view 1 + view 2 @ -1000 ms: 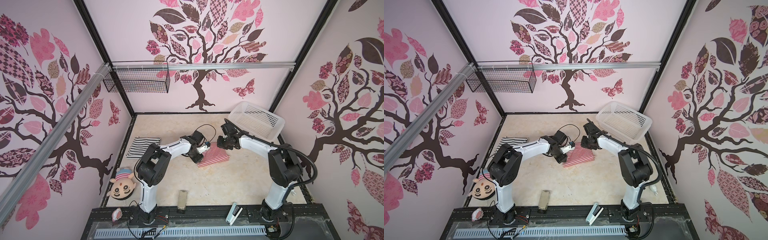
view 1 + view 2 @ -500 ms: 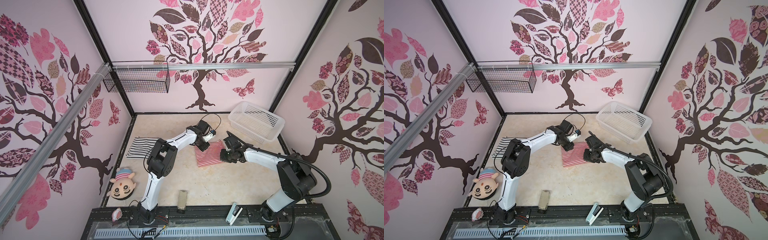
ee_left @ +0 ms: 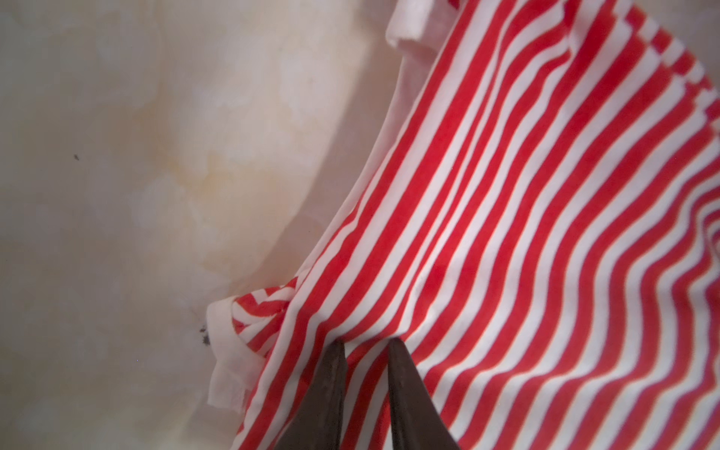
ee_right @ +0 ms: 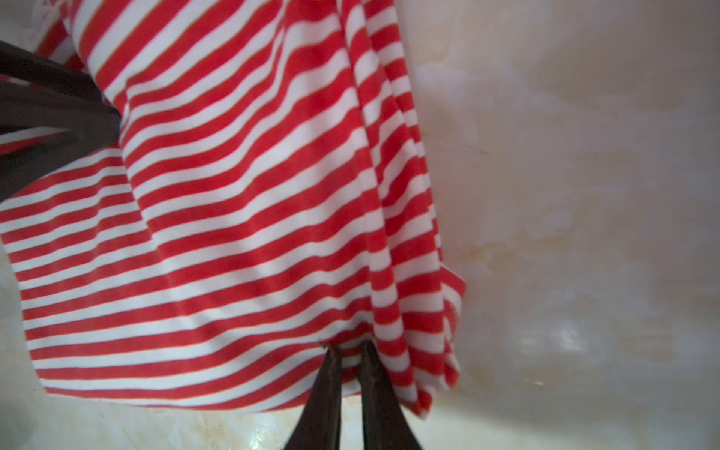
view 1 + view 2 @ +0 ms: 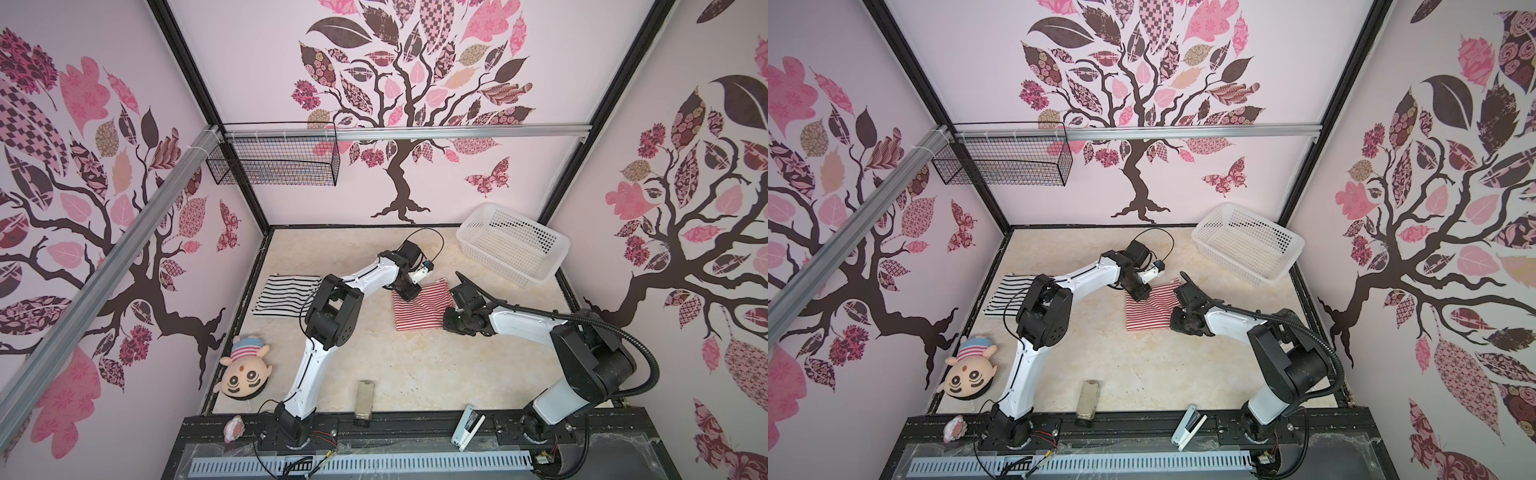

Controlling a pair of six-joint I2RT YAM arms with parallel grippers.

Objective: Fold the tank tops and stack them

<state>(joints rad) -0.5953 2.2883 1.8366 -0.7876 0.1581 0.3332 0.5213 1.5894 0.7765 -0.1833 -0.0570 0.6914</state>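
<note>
Black-and-white tank top (image 5: 286, 295) lies folded flat at the left. Red-and-white tank top (image 5: 422, 313) is mid-table, partly folded. My left gripper (image 3: 366, 345) and right gripper (image 4: 350, 348) are both resting, slightly open, on its edges. Remaining, I reckon: finish the fold, then stack.

No readable text, label, brand, number or sign in any view.
</note>
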